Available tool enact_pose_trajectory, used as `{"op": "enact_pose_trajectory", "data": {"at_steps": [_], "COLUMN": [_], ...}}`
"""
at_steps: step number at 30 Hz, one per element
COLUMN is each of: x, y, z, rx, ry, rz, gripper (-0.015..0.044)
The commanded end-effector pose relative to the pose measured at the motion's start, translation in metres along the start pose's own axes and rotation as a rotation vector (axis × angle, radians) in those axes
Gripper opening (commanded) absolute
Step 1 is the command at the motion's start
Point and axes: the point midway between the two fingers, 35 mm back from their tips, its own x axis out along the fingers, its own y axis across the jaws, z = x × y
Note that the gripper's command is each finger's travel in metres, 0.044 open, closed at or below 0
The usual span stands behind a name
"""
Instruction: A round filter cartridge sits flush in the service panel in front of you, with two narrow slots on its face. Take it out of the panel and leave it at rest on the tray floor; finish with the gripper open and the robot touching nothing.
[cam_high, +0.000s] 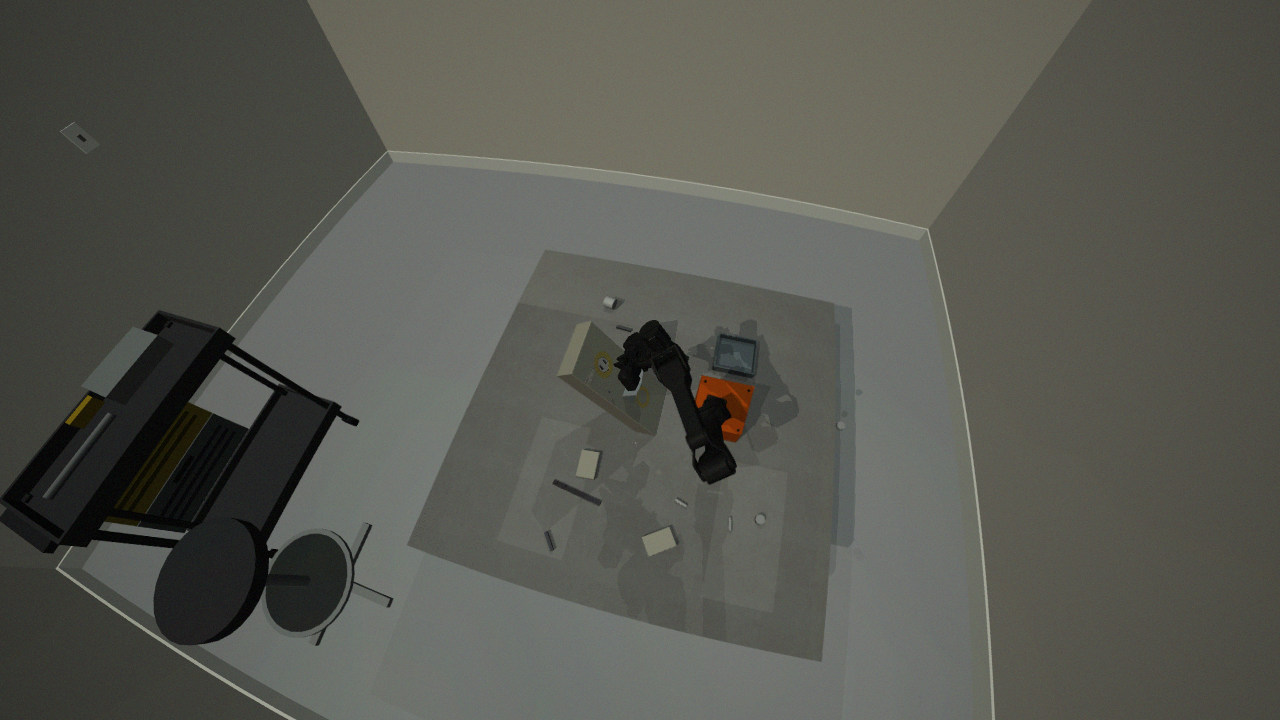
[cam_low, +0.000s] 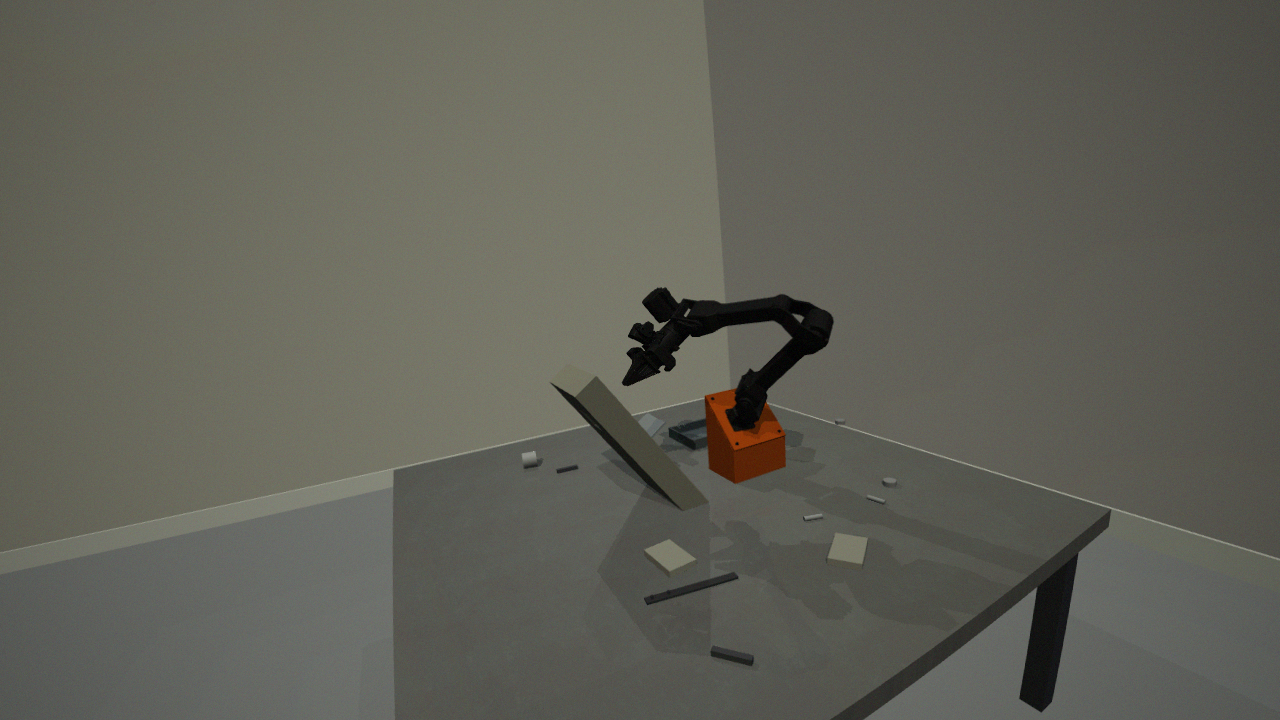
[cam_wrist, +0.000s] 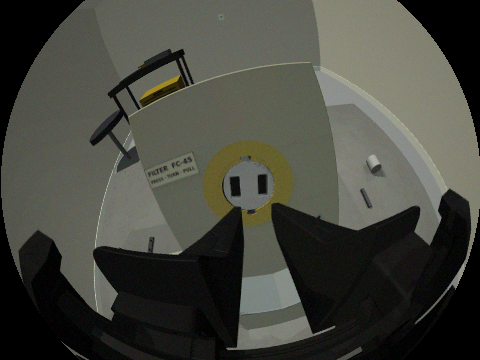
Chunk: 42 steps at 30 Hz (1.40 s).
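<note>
The round pale filter cartridge (cam_wrist: 248, 186) (cam_high: 603, 364) sits in the tilted beige service panel (cam_wrist: 280, 110) (cam_high: 577, 351) (cam_low: 631, 438), inside a yellow ring. Its two dark slots stand nearly upright, side by side, in the wrist view. Small notches show above and below the cartridge. My gripper (cam_wrist: 256, 212) (cam_low: 624, 383) is open by a narrow gap with nothing between the fingers. It points down at the panel face, apart from it; in the wrist view the fingertips appear just below the cartridge. The blue-grey tray (cam_high: 733, 356) (cam_low: 682, 440) is empty, beside the orange base.
The orange robot base (cam_high: 742, 394) (cam_low: 760, 458) stands near the tray. A pale plate (cam_high: 632, 392) (cam_wrist: 270, 290) shows lower on the panel. A white cylinder (cam_high: 609, 302) (cam_low: 529, 458) (cam_wrist: 373, 164) and dark bar (cam_high: 623, 327) (cam_low: 567, 468) (cam_wrist: 366, 198) lie beyond the panel.
</note>
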Motion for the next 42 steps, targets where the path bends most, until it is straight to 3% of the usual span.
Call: {"op": "enact_pose_trajectory", "data": {"at_steps": [1,25,42], "x": [0.005,0.044,0.045], "y": [-0.002,0.001,0.0], "z": [-0.001,-0.001,0.0], "rx": [0.006,0.007,0.007], "ry": [0.003,-0.004,-0.005], "rz": [-0.006,0.001,0.002], "gripper": [0.0088,0.0088,0.0088]}}
